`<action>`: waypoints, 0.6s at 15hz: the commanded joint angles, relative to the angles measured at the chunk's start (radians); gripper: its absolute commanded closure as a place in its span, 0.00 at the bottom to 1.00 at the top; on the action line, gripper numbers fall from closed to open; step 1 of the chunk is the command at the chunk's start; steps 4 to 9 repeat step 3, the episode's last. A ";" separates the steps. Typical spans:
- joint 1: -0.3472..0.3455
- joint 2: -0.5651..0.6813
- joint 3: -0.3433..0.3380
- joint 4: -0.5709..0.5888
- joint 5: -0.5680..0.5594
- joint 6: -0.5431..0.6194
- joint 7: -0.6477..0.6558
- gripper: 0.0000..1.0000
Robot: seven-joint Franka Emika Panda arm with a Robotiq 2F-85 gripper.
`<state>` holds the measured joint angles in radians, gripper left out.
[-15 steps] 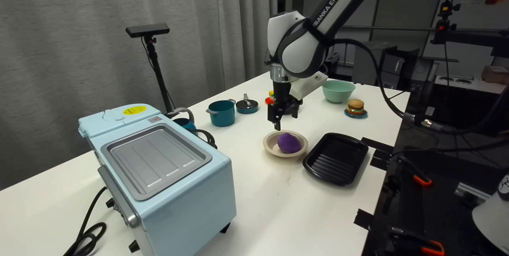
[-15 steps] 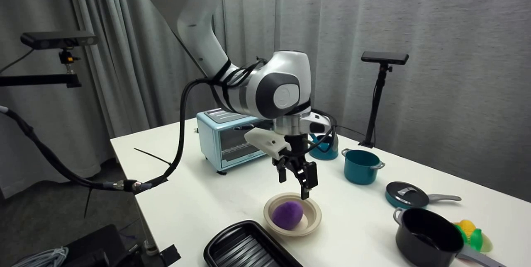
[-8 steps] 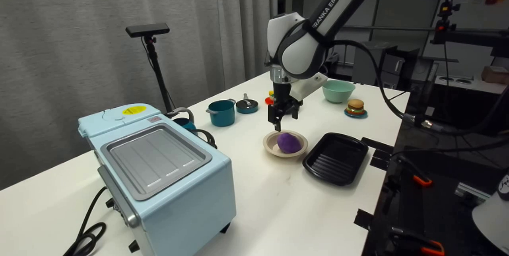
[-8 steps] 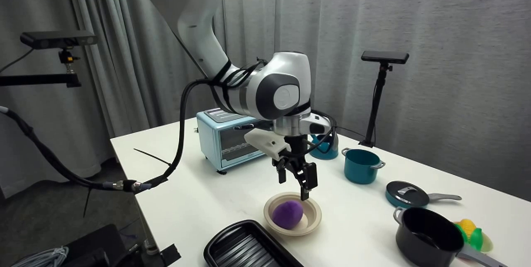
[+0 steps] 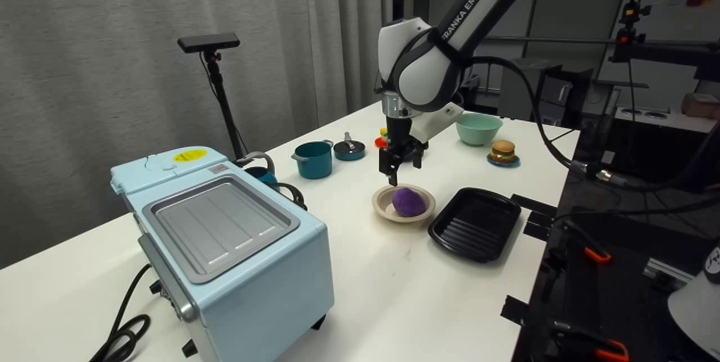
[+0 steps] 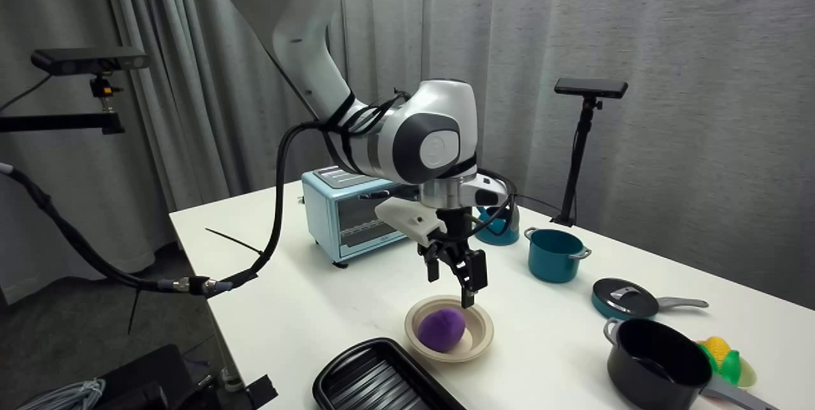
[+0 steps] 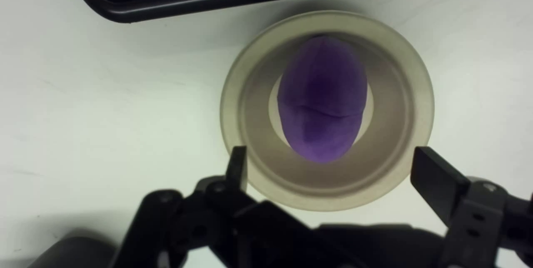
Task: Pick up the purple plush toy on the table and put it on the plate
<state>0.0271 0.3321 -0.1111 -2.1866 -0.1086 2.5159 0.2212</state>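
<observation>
The purple plush toy [image 5: 409, 202] lies inside the cream plate [image 5: 382, 211] on the white table [image 5: 382, 294]. In an exterior view the toy [image 6: 441, 330] sits toward one side of the plate [image 6: 485, 337]. In the wrist view the toy [image 7: 322, 97] rests on the floor of the plate [image 7: 233, 105], within its rim. My gripper [image 7: 329, 150] is open with nothing between its fingers. In both exterior views the gripper [image 5: 405, 173] [image 6: 451, 286] hangs above the plate's rim, apart from the toy.
A black ridged tray [image 5: 476, 225] stands close beside the plate. A blue toaster oven [image 5: 270, 272], a teal pot [image 5: 314, 160], a green bowl [image 5: 478, 129] and a toy burger [image 5: 502, 151] stand on the table. A black pot [image 6: 659, 359] and a lidded pan [image 6: 625, 299] also stand there.
My arm has come down very slightly since one second ago and is still over the last half second. The toy and the plate have not moved.
</observation>
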 commanded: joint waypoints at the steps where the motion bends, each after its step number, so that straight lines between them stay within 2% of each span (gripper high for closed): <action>1: -0.005 0.000 0.004 0.002 -0.002 -0.003 0.000 0.00; 9: -0.005 0.000 0.004 0.002 -0.002 -0.003 0.000 0.00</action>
